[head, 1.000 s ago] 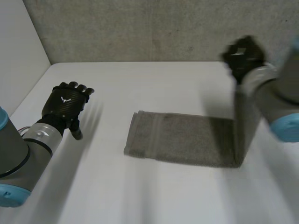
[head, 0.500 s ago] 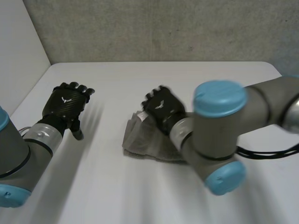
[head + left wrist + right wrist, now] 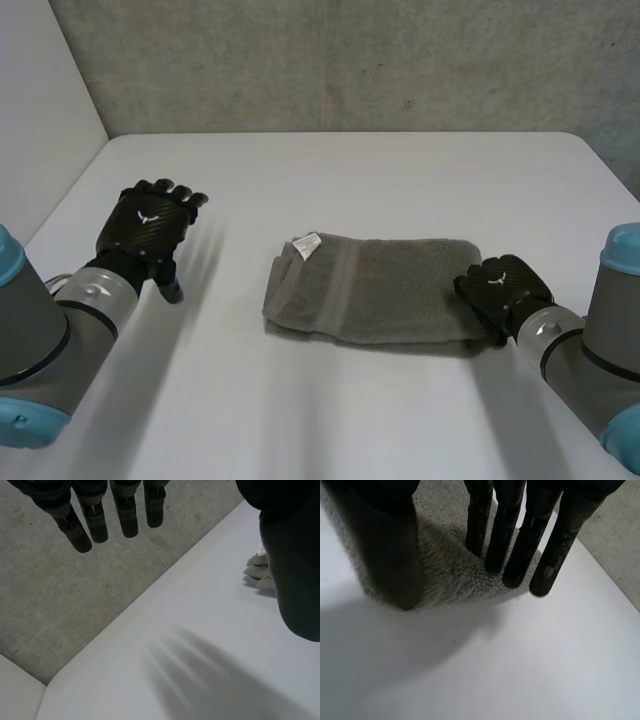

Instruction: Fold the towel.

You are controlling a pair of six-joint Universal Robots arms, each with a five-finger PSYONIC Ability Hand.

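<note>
We found towel (image 3: 372,290) folded, flat on table (image 3: 340,180); right hand (image 3: 503,292) unclenched at its right end, left hand (image 3: 146,226) relaxed, well apart. We judged it soft, limp, light: pinch corners

Grey towel (image 3: 375,288), white table (image 3: 330,180).
Plain grey pile, faint woven band and white label (image 3: 307,243) at one end; black left hand (image 3: 148,225), black right hand (image 3: 500,290); speckled grey wall (image 3: 350,60) beyond towel.

A white table (image 3: 330,170) stretches across the scene, its far edge running along a rough grey wall (image 3: 350,60) flecked with small dark marks. A plain white panel (image 3: 40,100) borders the table's left side and meets the wall at the corner.
</note>
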